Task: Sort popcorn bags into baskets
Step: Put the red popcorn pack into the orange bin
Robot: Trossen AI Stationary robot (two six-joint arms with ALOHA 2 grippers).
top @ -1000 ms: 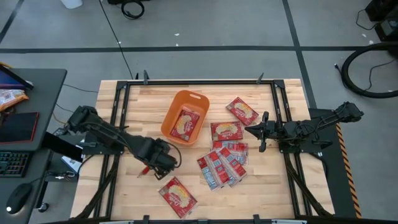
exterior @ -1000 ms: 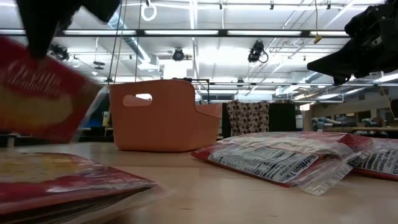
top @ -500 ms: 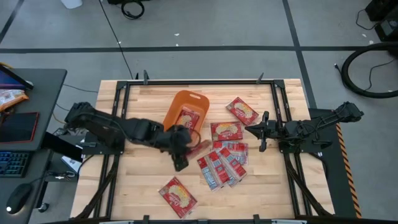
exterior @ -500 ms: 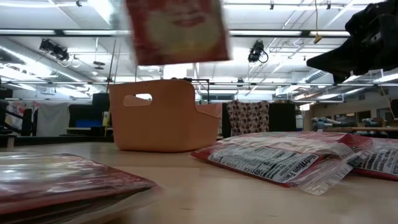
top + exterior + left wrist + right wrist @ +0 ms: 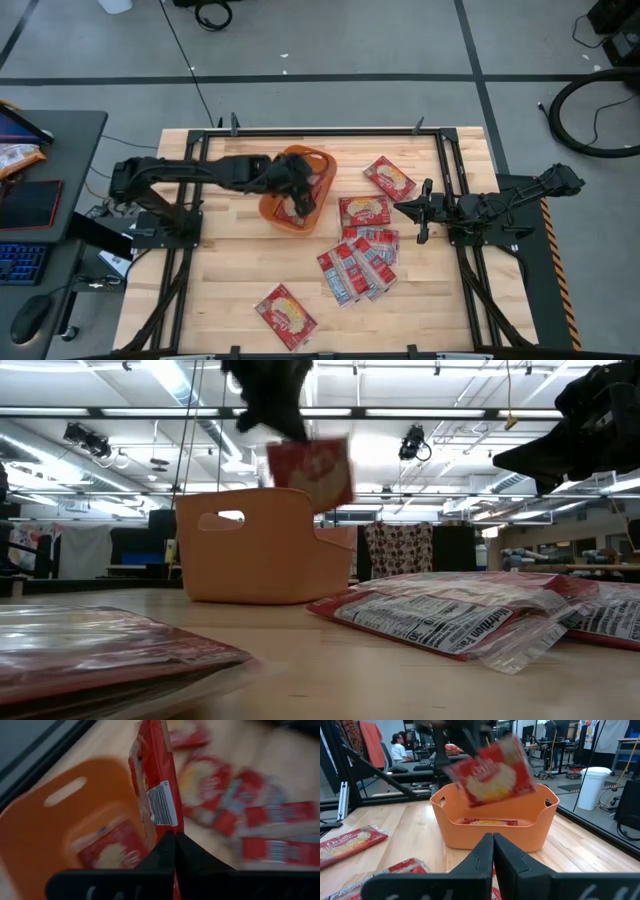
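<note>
Popcorn bag (image 5: 312, 470) hangs over the orange basket (image 5: 262, 546) near the table's far edge, pinched by one edge in the left gripper (image 5: 296, 195). It looks light, flat and floppy, so an edge grip suits it. Right gripper (image 5: 420, 212) waits pinched empty at the right edge.

Red popcorn packet with cream centre (image 5: 491, 771) tilted above orange plastic tub (image 5: 495, 832); another packet (image 5: 487, 822) flat inside

Orange basket (image 5: 276, 196); red-and-cream packets (image 5: 365, 210)
</note>
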